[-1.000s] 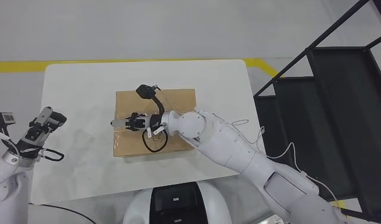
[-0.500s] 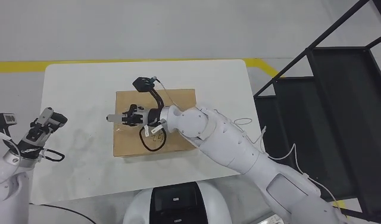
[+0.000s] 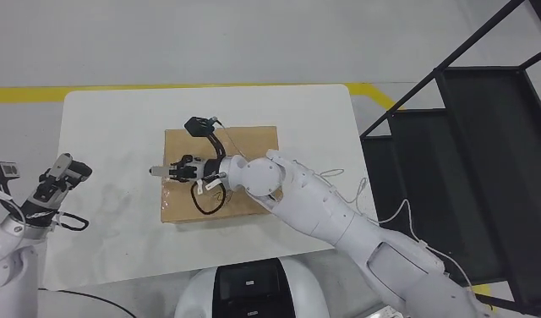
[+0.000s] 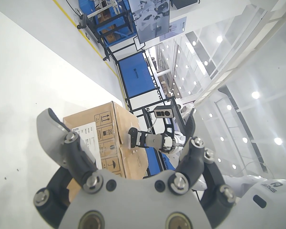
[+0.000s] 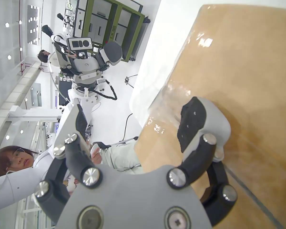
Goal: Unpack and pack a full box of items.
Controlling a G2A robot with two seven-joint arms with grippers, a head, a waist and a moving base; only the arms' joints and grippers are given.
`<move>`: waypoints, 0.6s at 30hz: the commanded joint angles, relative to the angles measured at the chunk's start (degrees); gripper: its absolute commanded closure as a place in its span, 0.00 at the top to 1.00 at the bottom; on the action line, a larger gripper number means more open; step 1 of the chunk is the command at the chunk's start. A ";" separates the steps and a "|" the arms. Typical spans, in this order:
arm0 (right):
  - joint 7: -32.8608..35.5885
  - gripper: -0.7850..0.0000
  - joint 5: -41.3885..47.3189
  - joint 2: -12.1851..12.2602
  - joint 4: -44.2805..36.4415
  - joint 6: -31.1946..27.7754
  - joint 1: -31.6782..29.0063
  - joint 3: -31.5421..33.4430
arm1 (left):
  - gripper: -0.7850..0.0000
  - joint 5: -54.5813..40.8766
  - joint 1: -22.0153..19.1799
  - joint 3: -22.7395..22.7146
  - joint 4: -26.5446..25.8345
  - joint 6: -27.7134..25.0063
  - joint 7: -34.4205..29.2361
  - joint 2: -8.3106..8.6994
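**Left to right.** Left gripper at the table's left edge, fingers spread wide and holding nothing. In the left wrist view it points toward the box.

Right gripper at the left edge of the box, wide apart and empty. One finger pad lies over the taped box top; the other finger reaches beyond the box's edge.

The closed cardboard box stands at the table's middle, nearer the front edge, with labels on one side wall.
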 commanded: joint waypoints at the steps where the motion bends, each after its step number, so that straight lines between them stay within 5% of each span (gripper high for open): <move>1: -0.24 1.00 0.53 -0.63 1.00 -0.33 0.39 -0.80 | 1.00 -0.02 0.12 -0.21 -0.05 0.08 0.07 0.03; 18: -4.02 1.00 2.78 -7.55 9.58 -5.75 6.15 -6.33 | 1.00 -0.94 2.94 -3.27 -0.18 0.00 0.90 0.26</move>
